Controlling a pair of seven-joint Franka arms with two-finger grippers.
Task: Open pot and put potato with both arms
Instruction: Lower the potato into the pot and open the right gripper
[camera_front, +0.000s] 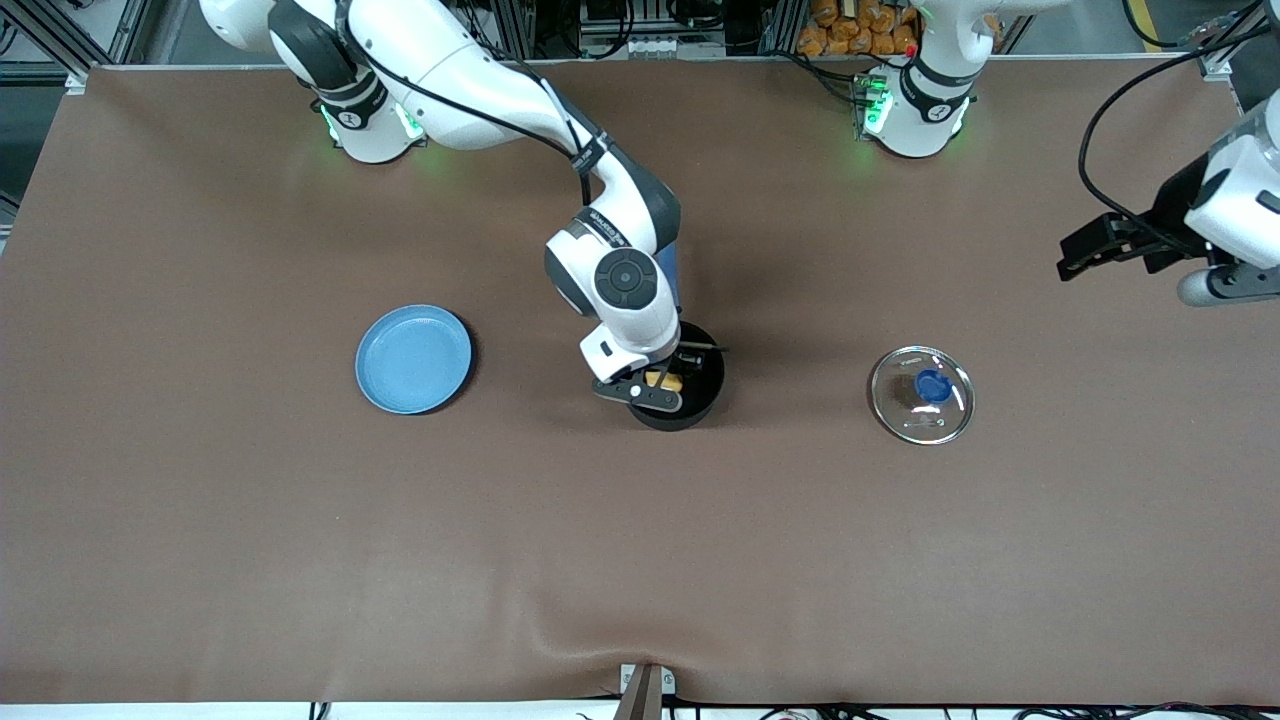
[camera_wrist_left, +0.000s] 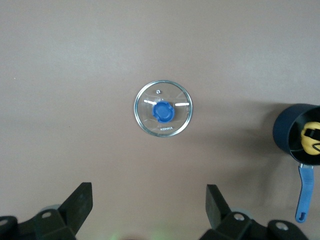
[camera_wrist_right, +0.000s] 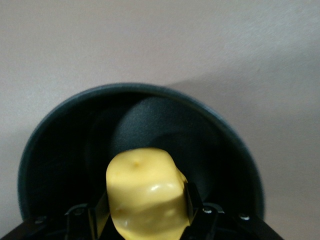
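pot: black bowl, dark and matte inside; its handle is bright blue
potato: yellow, glossy in patches (a faint orange tint in the front view)
lid: clear glass with a silvery metal rim, blue knob in the middle, small white lettering near the edge
plate: flat light blue all over, no pattern
table: plain brown cloth
right gripper: black fingers, white wrist housing above
left gripper: black fingers
arm bases: white with green lights glowing
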